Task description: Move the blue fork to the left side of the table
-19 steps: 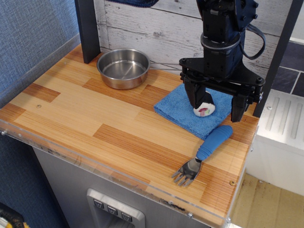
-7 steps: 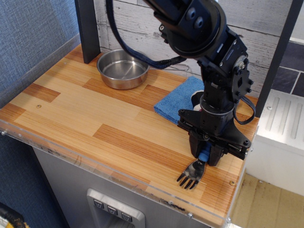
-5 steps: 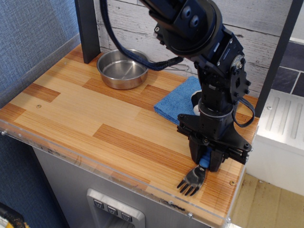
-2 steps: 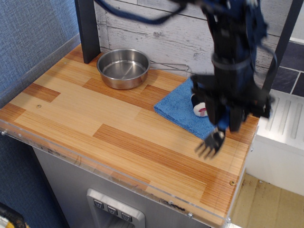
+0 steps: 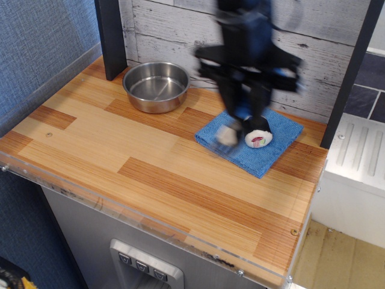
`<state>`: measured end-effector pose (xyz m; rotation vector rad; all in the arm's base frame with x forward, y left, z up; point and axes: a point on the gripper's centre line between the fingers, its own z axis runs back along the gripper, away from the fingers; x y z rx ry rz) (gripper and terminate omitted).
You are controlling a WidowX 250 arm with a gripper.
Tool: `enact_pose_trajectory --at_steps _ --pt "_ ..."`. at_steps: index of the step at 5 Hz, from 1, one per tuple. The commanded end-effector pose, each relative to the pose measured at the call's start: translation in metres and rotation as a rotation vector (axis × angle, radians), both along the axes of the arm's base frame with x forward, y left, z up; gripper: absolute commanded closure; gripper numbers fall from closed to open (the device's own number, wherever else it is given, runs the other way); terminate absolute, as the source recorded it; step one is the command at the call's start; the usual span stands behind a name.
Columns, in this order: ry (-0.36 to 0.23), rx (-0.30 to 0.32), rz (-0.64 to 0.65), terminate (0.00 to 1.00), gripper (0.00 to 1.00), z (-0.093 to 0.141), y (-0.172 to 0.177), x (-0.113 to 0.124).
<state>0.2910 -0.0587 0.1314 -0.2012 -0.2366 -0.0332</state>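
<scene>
My gripper hangs in the air above the blue cloth, blurred by motion. It is shut on the blue fork, whose handle shows between the fingers. The fork's silver head dangles below, blurred, over the cloth's left part. The wooden table stretches out to the left of the gripper.
A steel bowl stands at the back. A blue folded cloth lies at the back right with a small white roll on it. A dark post stands at the back left. The clear front edge runs along the near side.
The gripper closed on the fork near the front right, lifted it, and has swung left and back; it now hangs over the blue cloth.
</scene>
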Motion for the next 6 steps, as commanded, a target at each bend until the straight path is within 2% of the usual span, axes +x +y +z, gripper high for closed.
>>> enact_pose_trajectory --at_steps 1,3,4,5,6 --pt "-0.049 -0.007 0.134 0.00 1.00 0.017 0.073 -0.017" --pt "-0.002 0.032 0.234 0.00 1.00 -0.001 0.126 -0.018" --pt "-0.004 0.071 0.290 0.00 1.00 -0.010 0.151 -0.021" --pt "0.029 0.096 0.347 0.00 1.00 -0.030 0.178 -0.020" --pt "0.057 0.111 0.381 0.00 1.00 -0.040 0.195 -0.015"
